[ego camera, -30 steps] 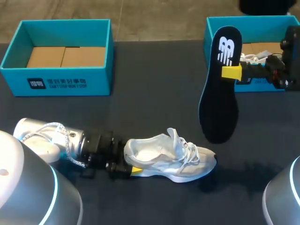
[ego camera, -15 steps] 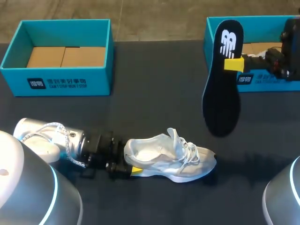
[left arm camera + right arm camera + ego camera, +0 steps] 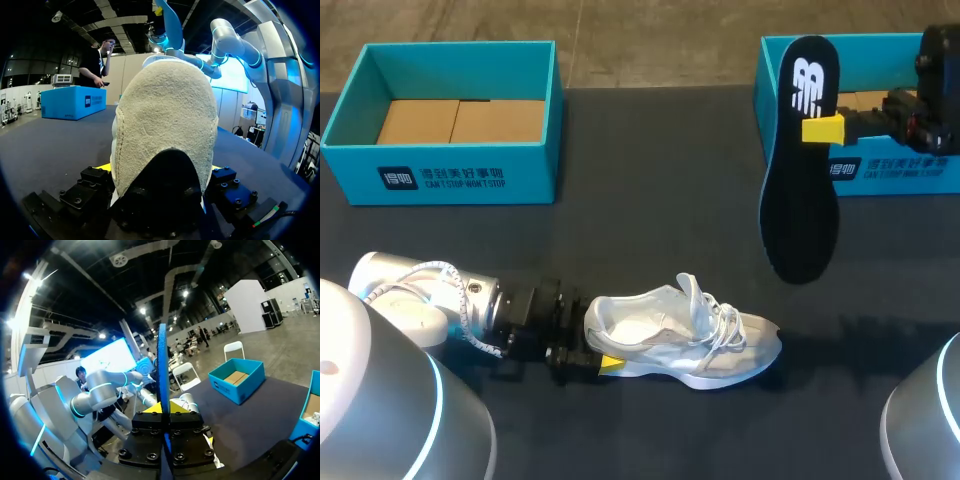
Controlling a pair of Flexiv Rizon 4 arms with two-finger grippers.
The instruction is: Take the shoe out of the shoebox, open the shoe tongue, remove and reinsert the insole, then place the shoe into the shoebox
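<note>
Shoe [image 3: 680,335] and insole [image 3: 802,160] are held well apart. The white shoe is laid on its sole at the near middle of the dark worktop [image 3: 650,230], toe to the right, tongue raised and laces loose. Its heel is clamped from both sides by the left fingers [image 3: 610,363], which are closed on it. The dark insole is held in the air at the far right, hanging lengthwise with its logo end farthest and its toe end nearest. It is pinched thin between the right fingers [image 3: 823,129], which are narrowed onto it close to the logo end. An open teal shoebox [image 3: 440,178] with a brown cardboard floor is set at the far left. A second teal shoebox [image 3: 900,172] is set at the far right, partly covered by the insole and the right arm.
</note>
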